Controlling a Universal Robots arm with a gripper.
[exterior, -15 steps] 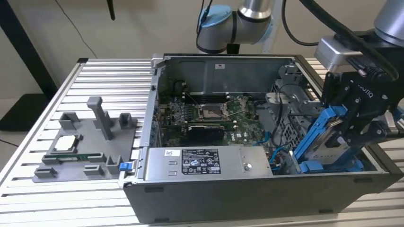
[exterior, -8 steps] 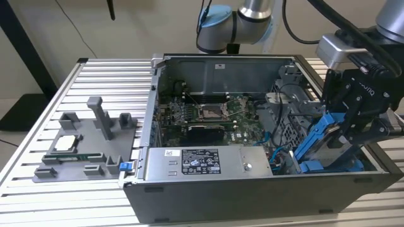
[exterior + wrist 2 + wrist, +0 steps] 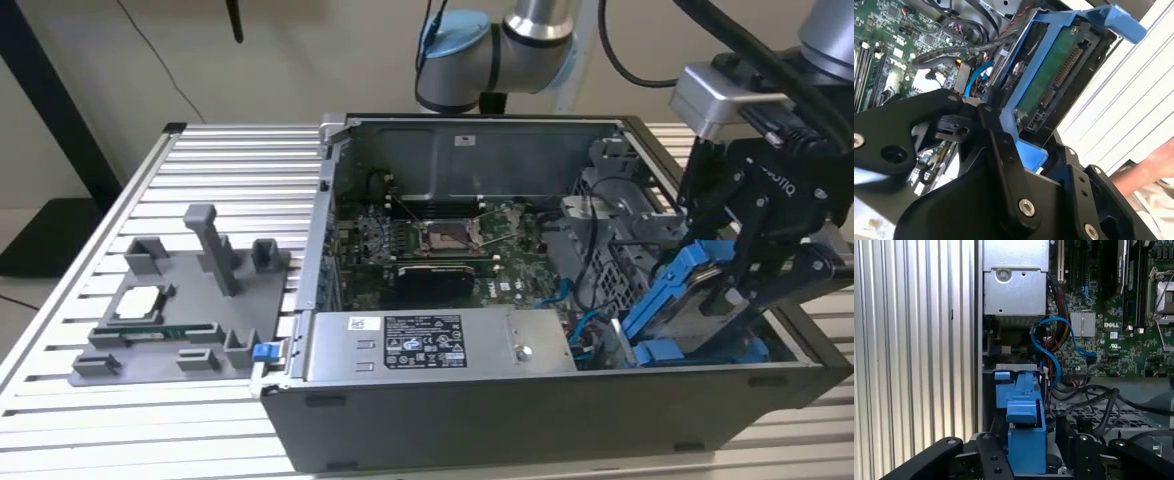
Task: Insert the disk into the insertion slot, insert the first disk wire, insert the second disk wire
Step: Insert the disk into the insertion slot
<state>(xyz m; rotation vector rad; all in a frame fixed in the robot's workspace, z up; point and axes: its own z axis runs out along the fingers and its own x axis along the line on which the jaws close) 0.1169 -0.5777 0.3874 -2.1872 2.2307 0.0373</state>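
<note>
Having let go of the tilted disk [image 3: 683, 300] (blue frame), your gripper [image 3: 747, 290] is open around it. It sits inside the open computer case [image 3: 534, 430].

The ribbed metal table [image 3: 200, 160] carries an open computer case [image 3: 534, 420]; a grey fixture [image 3: 180, 275] lies just beside it, toward the exterior view's left.
</note>
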